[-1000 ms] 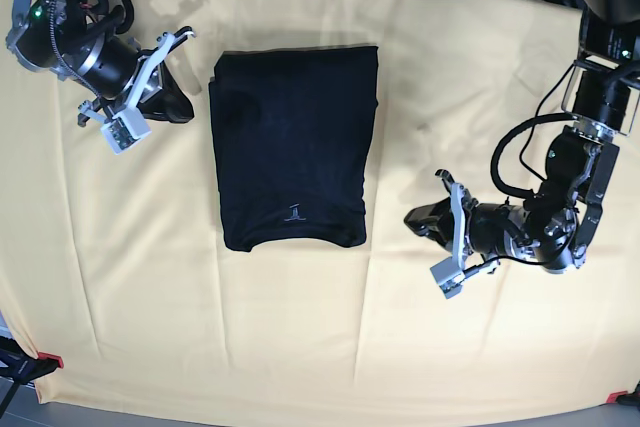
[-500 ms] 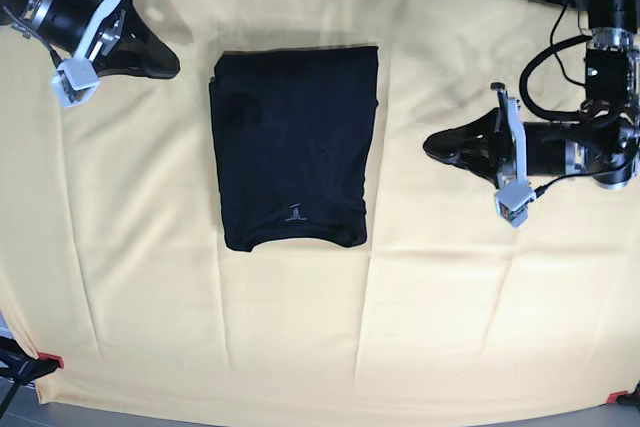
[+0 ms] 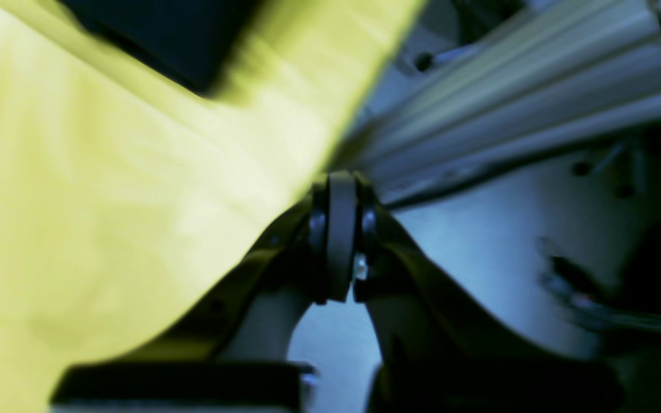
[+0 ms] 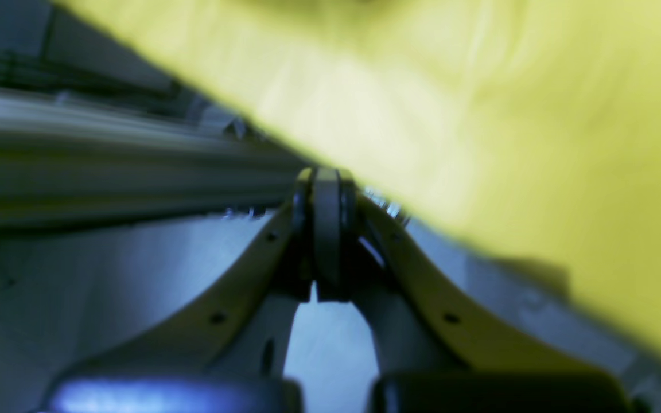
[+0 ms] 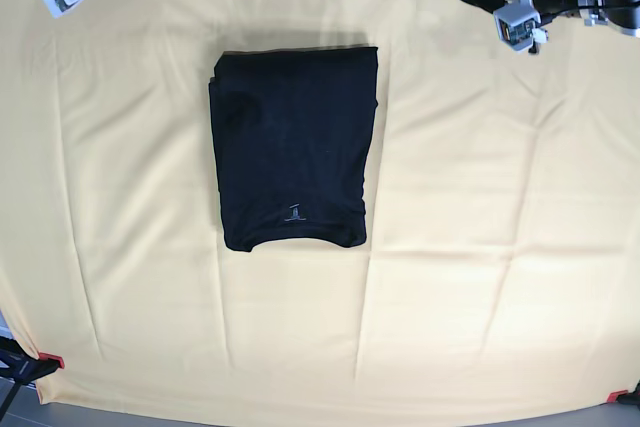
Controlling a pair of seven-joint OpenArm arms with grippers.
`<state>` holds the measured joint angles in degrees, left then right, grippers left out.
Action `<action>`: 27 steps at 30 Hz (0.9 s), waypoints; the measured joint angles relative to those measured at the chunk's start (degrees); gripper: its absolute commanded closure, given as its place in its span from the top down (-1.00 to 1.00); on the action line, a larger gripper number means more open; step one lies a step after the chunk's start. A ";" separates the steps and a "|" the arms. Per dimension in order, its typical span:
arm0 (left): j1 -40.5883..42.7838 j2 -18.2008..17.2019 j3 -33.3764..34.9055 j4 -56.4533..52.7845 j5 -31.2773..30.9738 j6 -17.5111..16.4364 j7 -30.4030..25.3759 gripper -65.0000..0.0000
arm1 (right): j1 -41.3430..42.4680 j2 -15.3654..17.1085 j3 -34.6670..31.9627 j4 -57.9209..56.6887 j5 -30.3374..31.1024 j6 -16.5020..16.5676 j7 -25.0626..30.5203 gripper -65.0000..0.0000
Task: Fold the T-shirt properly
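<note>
Your left gripper and right gripper both are pressed together, holding nothing, still moving away at one and eleven o'clock off the cloth. The shirt lies folded at centre. Folding looks finished; you need only stay clear.

We are looking straight down from overhead in the base view, taking in the whole yellow cloth. Our two wrist cameras are peering close along closed fingertips at the cloth's far edge, blurred.
</note>
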<state>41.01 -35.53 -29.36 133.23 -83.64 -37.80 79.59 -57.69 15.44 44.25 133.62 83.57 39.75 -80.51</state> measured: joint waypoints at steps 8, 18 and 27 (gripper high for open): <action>22.64 7.54 1.55 -3.26 8.74 -1.84 -2.47 -1.00 | -9.92 -2.60 -5.25 -8.52 0.37 0.09 0.31 -1.00; 18.43 11.26 14.86 -31.36 30.73 -1.90 -22.32 -1.00 | -1.51 -0.81 -23.19 -35.80 -24.65 0.00 15.63 -1.00; -4.55 16.59 26.84 -69.26 47.52 -1.79 -42.86 -1.00 | 16.83 0.94 -36.28 -66.79 -48.24 -0.04 40.02 -1.00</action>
<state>36.47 -18.94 -2.52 63.96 -36.12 -39.59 36.73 -40.86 16.38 7.97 66.83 35.33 39.70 -40.49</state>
